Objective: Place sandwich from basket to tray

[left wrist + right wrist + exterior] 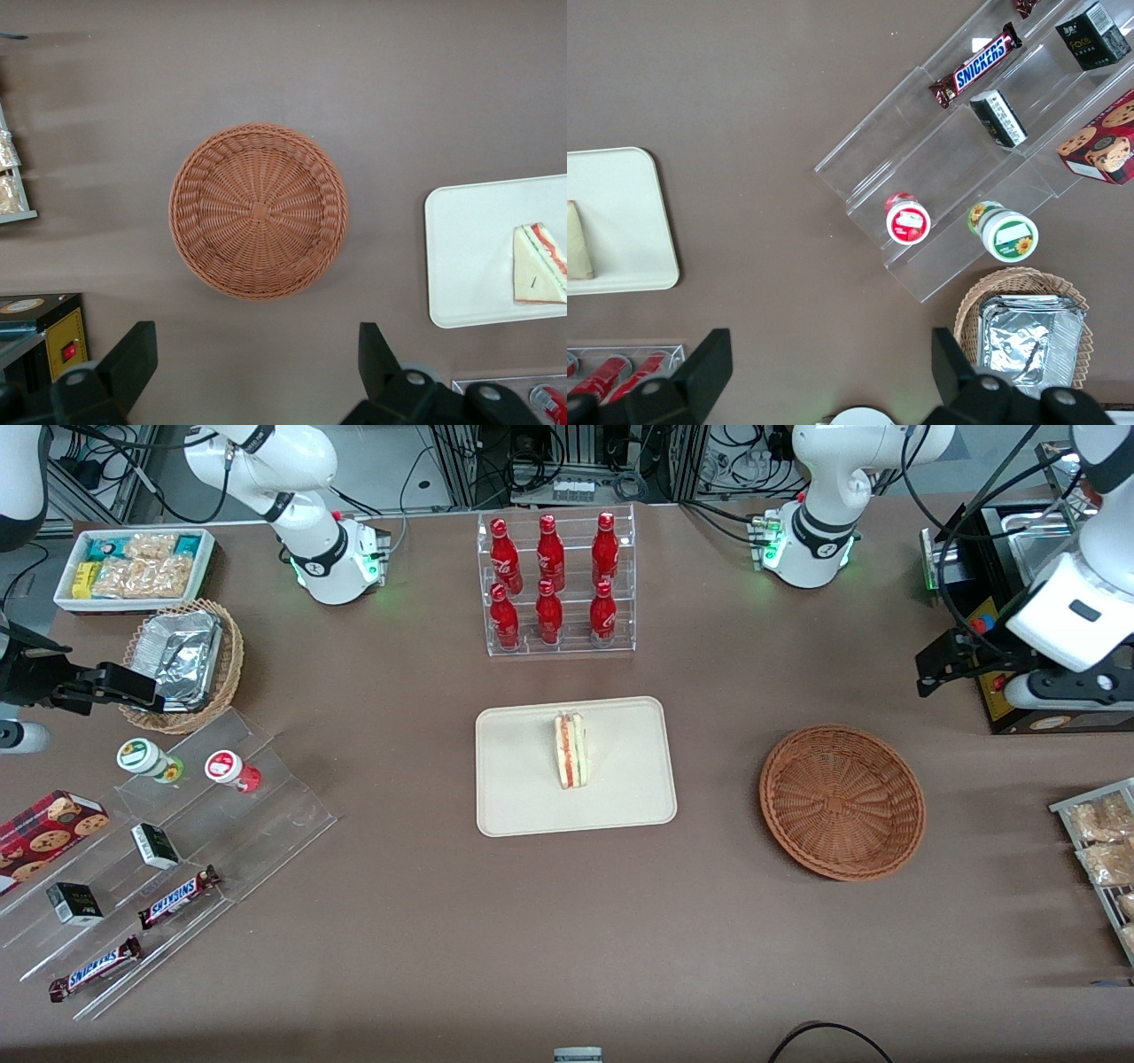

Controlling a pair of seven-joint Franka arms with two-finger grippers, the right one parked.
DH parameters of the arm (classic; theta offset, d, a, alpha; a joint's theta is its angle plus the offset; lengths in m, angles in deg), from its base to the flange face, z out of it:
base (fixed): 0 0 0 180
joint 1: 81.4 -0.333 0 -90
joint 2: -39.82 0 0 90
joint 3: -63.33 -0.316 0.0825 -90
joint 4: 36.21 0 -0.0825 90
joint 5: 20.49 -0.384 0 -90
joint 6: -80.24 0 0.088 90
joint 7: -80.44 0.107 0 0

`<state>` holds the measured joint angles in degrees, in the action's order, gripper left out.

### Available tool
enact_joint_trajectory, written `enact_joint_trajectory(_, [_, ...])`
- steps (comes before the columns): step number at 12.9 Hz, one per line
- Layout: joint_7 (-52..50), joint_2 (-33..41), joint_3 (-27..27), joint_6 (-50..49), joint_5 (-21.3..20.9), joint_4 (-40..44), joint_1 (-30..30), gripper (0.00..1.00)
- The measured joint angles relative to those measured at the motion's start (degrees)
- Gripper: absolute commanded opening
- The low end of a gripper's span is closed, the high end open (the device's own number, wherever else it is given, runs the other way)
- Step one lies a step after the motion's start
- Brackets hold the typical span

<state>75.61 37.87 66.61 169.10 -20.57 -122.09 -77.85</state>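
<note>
Basket (842, 803) is sitting empty on the bench (567, 921), toward the working arm's end; bare woven bottom showing in the left wrist view (258, 211). Tray (523, 797) is lying mid-bench, well apart from the basket, and is holding the sandwich (571, 750) near its middle, a bit toward the edge farther from the front camera. Sandwich is standing on edge: pale white bread wedge, red/pink and green filling stripes facing up; the left wrist view is showing its triangular bread face (539, 276) with the layers along one side. Gripper (252, 376) is hanging high over the bench, above the basket's edge that lies farther from the front camera, jaws spread wide and holding nothing. Clear rack (560, 584) with six red bottles is standing farther from the front camera than the tray. Tan basket (226, 682) with foil tray is sitting toward the parked arm's end.
</note>
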Motion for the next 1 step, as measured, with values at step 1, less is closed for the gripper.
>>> enact_joint_trajectory(1, [0.00, -0.16, -0.35, -0.46, -0.06, 0.27, 0.00, 1.00])
